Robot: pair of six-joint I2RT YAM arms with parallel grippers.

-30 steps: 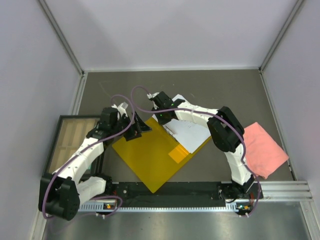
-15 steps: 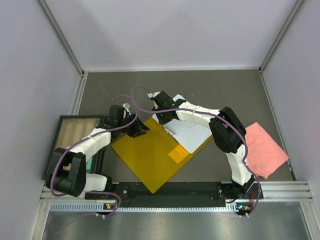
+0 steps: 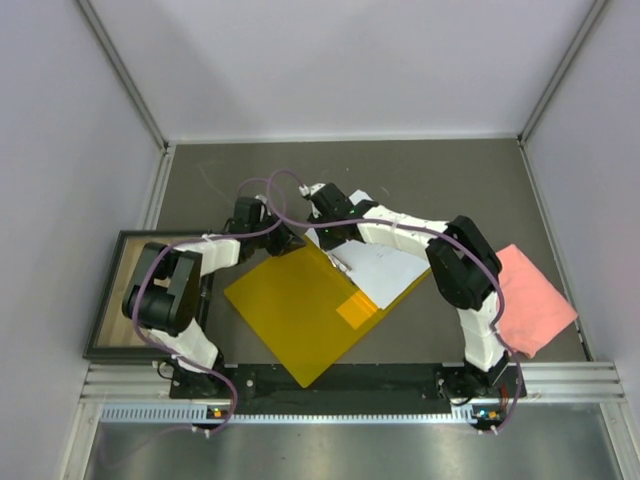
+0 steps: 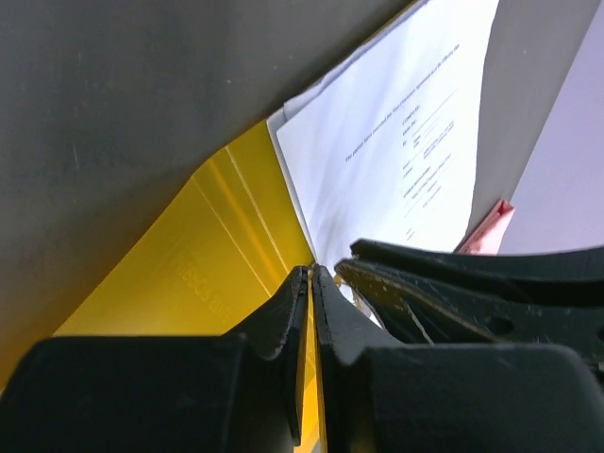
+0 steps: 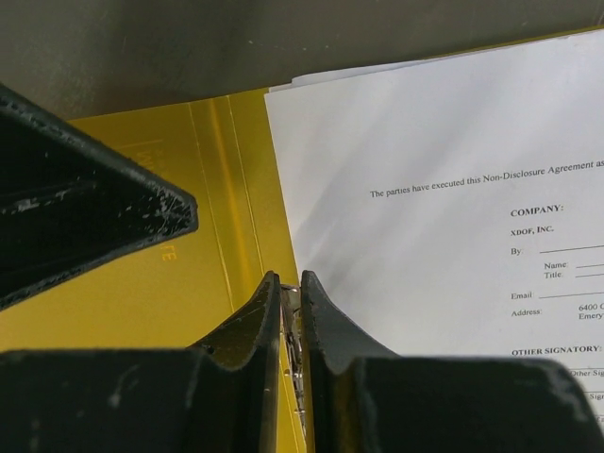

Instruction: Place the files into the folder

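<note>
The orange-yellow folder lies open on the dark table, its left half bare. The files, white printed sheets, rest on its right half. At the folder's far corner my left gripper is shut on nothing, its tips over the folder. Right beside it my right gripper is shut on the folder's metal clip, along the left edge of the files. The two grippers almost touch.
A pink cloth lies at the right, by the right arm's elbow. A dark-framed tray sits at the left beside the left arm. White walls close in the table on three sides.
My left arm has swung right and farther back to the folder's far corner, and its jaws have closed from wide open on nothing, above the folder. The right gripper has stayed at the clip.
</note>
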